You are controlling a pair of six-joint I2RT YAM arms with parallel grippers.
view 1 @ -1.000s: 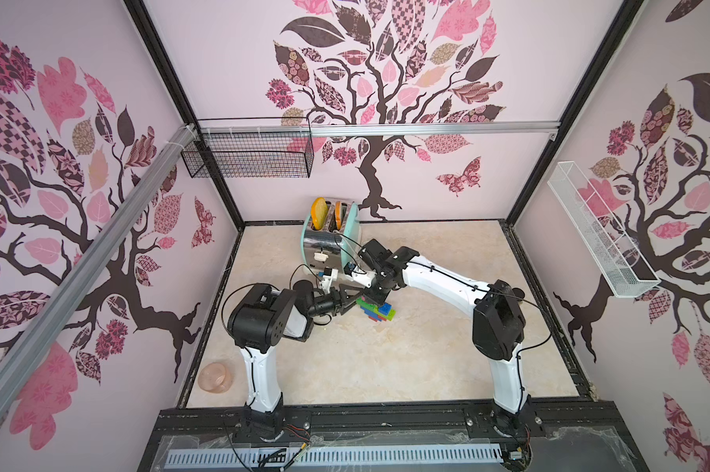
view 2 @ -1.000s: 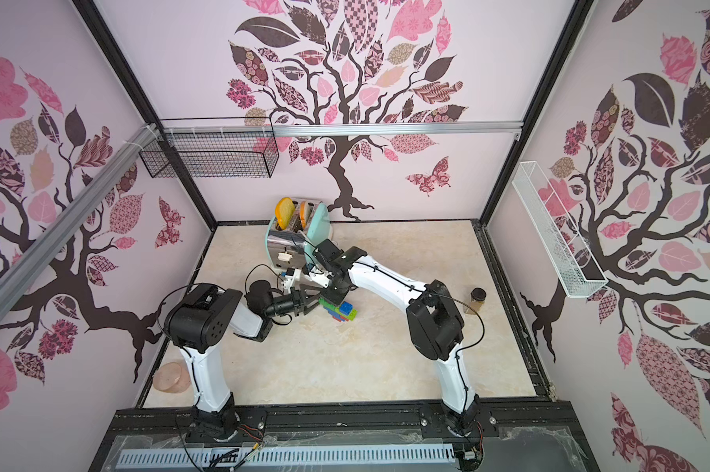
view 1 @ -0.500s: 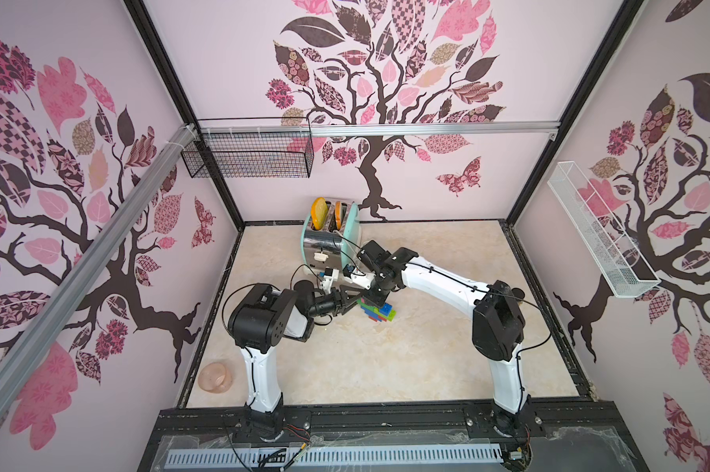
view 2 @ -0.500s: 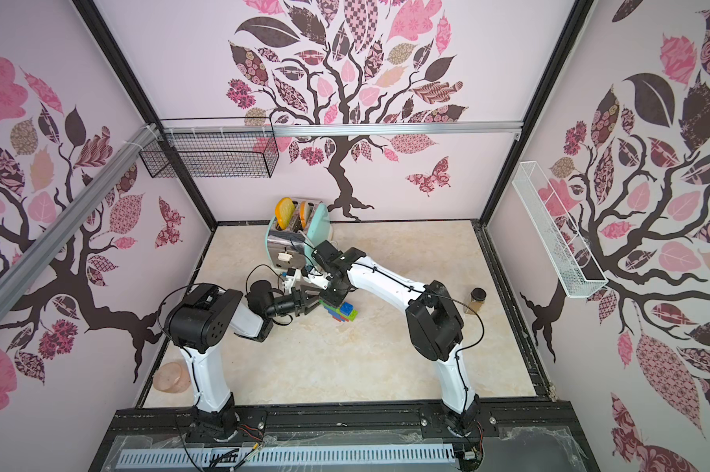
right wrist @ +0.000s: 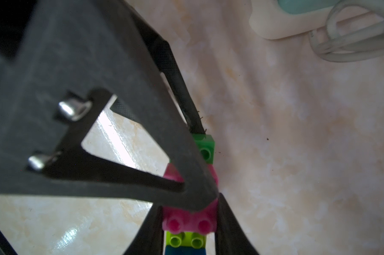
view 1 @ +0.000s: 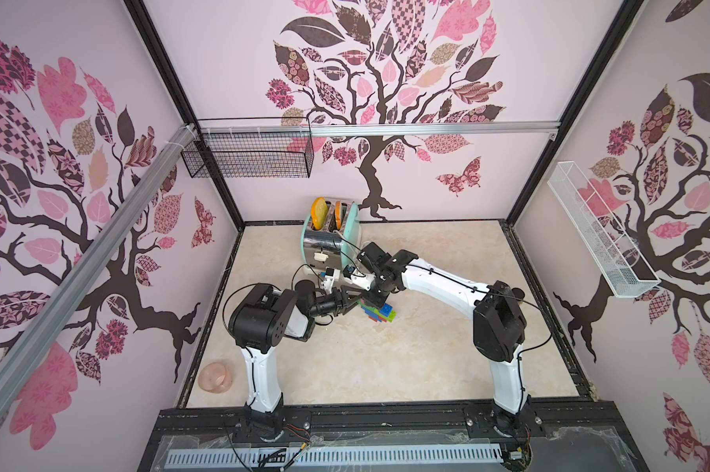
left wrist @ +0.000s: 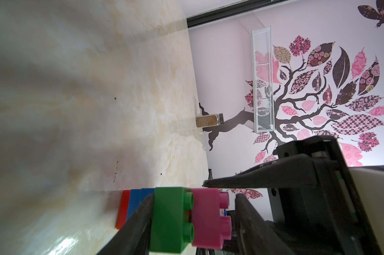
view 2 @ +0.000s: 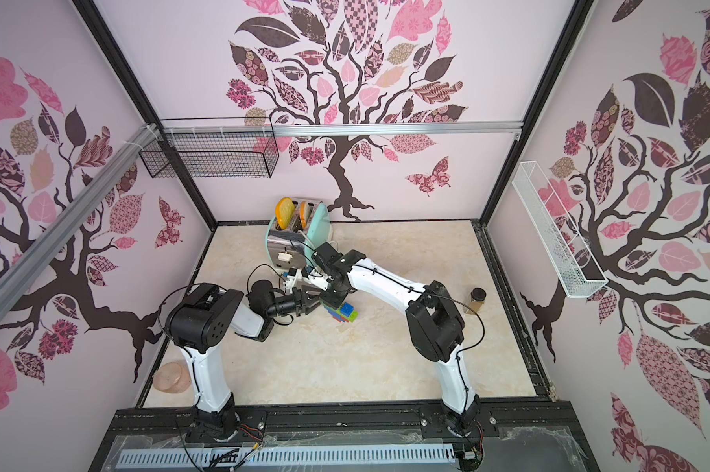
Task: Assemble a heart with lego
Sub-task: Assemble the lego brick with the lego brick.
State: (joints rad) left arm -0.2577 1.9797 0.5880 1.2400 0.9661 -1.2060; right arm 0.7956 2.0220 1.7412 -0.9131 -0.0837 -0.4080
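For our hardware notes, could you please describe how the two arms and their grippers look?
The left arm and right arm have glossy white links, boxy black joint housings and thin black cables looping alongside. The left gripper and right gripper have flat, tapering matte-black fingers; no markings are readable.

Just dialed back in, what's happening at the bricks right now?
Both arms meet at the stepped cluster of joined plastic bricks near the mint toaster. The right tool is shut on the small pink brick on top. The left tool straddles that brick and the green brick under it; whether it grips yet is unclear.
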